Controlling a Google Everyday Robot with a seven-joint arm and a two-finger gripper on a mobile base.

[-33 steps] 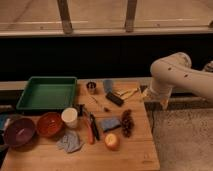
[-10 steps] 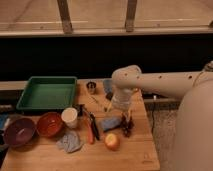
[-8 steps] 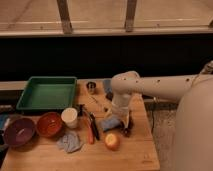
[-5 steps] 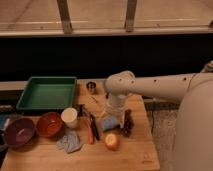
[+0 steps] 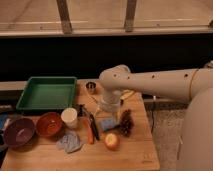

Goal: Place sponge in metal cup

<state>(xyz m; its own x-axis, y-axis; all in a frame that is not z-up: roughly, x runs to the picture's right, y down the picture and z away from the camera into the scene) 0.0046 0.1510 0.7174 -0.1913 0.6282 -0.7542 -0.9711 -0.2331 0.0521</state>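
The sponge (image 5: pixel 107 124) is a small blue block lying on the wooden table (image 5: pixel 135 152), in front of the arm. The metal cup (image 5: pixel 91 87) is small and silver and stands upright at the table's back edge, just right of the green tray. My gripper (image 5: pixel 107 111) hangs down from the white arm (image 5: pixel 150 82), right above the sponge and close to it. The arm's wrist hides the table surface behind the sponge.
A green tray (image 5: pixel 47 92) sits at the back left. A white cup (image 5: pixel 69 117), a red bowl (image 5: pixel 49 124) and a purple bowl (image 5: pixel 19 131) line the left front. A grey cloth (image 5: pixel 69 142), an orange stick (image 5: pixel 89 132), an apple (image 5: pixel 112 142) and a dark cluster (image 5: pixel 126 122) surround the sponge.
The arm has swung from the table's right side leftward over the middle, and the gripper has come down over the sponge. The objects on the table have not moved.
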